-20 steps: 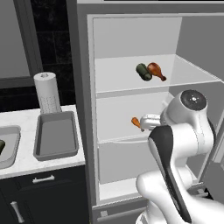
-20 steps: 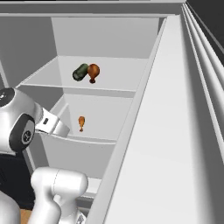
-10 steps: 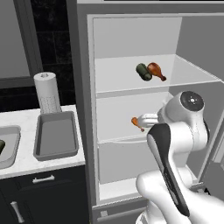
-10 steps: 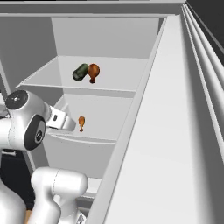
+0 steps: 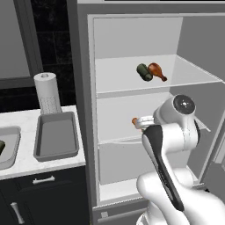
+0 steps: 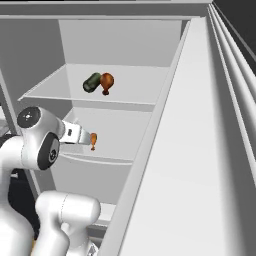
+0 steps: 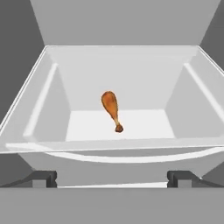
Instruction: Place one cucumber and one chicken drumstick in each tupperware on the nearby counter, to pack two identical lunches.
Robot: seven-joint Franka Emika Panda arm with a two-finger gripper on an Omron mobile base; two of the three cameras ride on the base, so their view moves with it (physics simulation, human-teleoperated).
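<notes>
Matt plastics, glossy skin, marbled stone
Fridge shelves (image 7: 118,120) look smooth, clear and see-through; the drumstick (image 7: 111,109) has glossy orange-brown skin; the tupperware (image 5: 56,136) at 9 o'clock is matt grey plastic on a faintly marbled white tabletop (image 5: 26,162); paper roll (image 5: 47,93) matt white

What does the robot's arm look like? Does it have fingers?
The arm is smooth, rounded and white, with dark grey bands at its joints and a dark round cap with a small pale dot on one joint. The gripper ends in two small dark, blocky fingers. No cables are visible.
</notes>
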